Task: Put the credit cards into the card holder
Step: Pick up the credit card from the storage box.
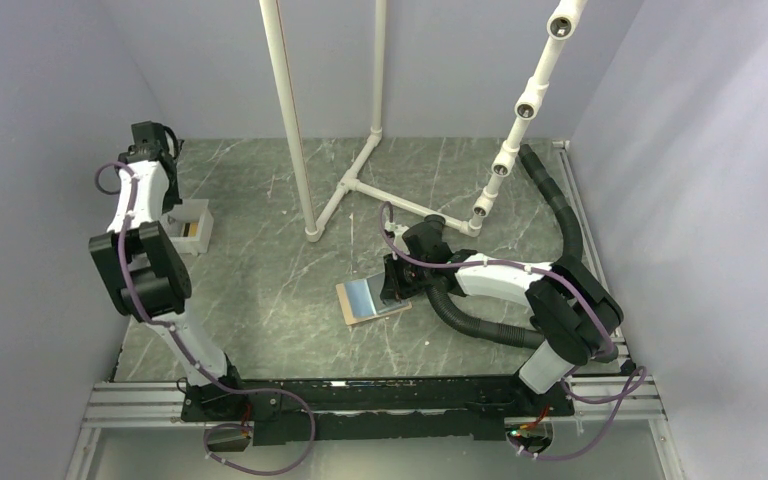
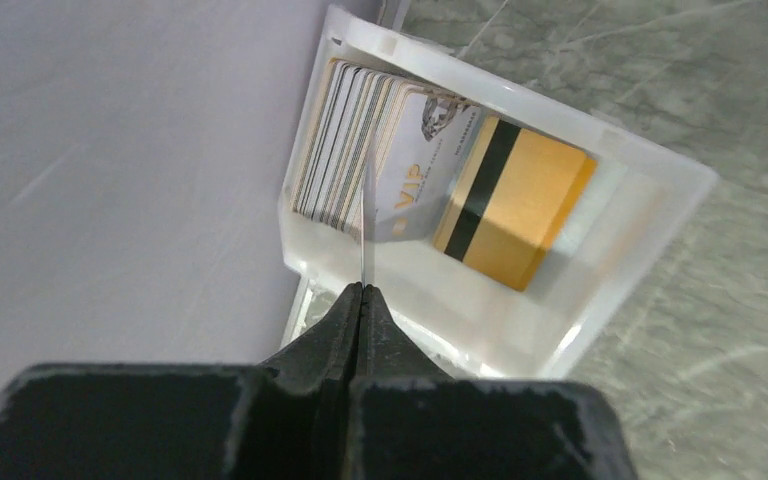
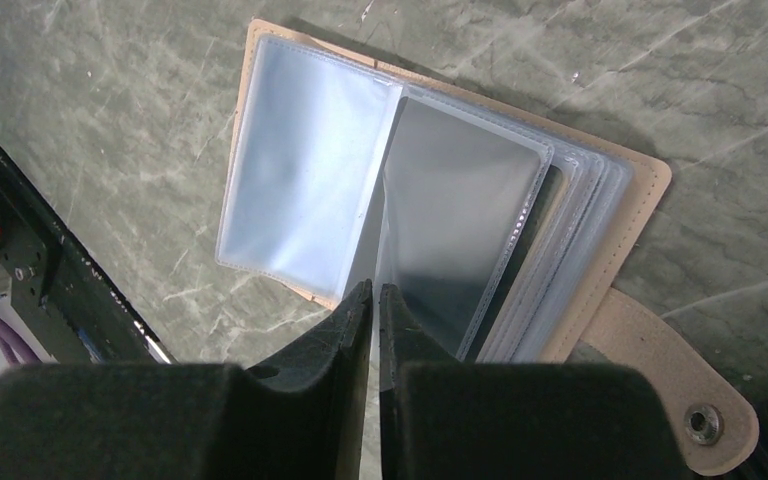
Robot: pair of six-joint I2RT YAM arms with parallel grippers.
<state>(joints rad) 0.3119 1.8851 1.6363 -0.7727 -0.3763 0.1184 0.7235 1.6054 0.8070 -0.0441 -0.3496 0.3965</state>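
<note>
A white tray (image 2: 640,215) against the left wall holds a stack of credit cards (image 2: 345,140) standing on edge, with a VIP card (image 2: 415,180) and a gold one with a black stripe (image 2: 515,200) leaning beside them. My left gripper (image 2: 363,288) is shut on one credit card (image 2: 367,220), seen edge-on as a thin line above the tray. The tan card holder (image 3: 625,215) lies open on the table, its clear sleeves fanned out. My right gripper (image 3: 374,288) is shut on the edge of one clear sleeve (image 3: 460,210), holding it up. From above, the card holder (image 1: 365,298) lies mid-table under the right gripper (image 1: 392,285).
The tray (image 1: 192,225) sits at the far left by the wall. A white pipe frame (image 1: 350,185) stands behind the card holder. A black corrugated hose (image 1: 480,325) curls beside the right arm. The holder's closing tab (image 3: 695,400) sticks out to the right.
</note>
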